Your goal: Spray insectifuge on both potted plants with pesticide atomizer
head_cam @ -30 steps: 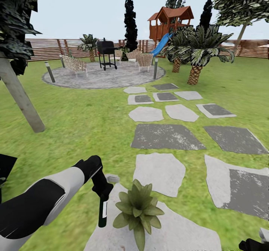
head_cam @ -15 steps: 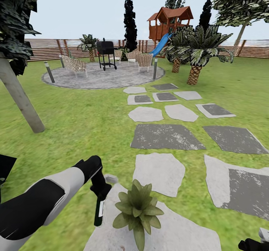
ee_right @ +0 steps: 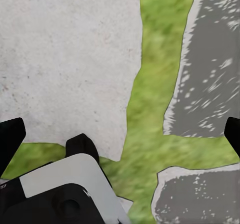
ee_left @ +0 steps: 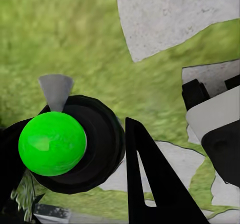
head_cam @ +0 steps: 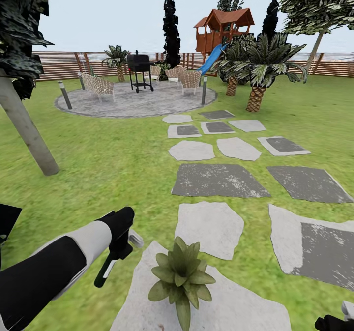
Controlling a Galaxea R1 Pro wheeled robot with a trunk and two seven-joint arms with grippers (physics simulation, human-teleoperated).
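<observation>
Reaching low over the green lawn, the robot's left gripper clamps the slim dark green spray bottle, which tilts down and away from the small olive-green rosette plant on a pale grey stepping stone just beside it. The left wrist camera looks at the bottle's round bright green top end-on, with a black finger alongside. The right gripper sits at the lower corner of the head view; its opening cannot be judged. A brown slatted fence runs behind.
</observation>
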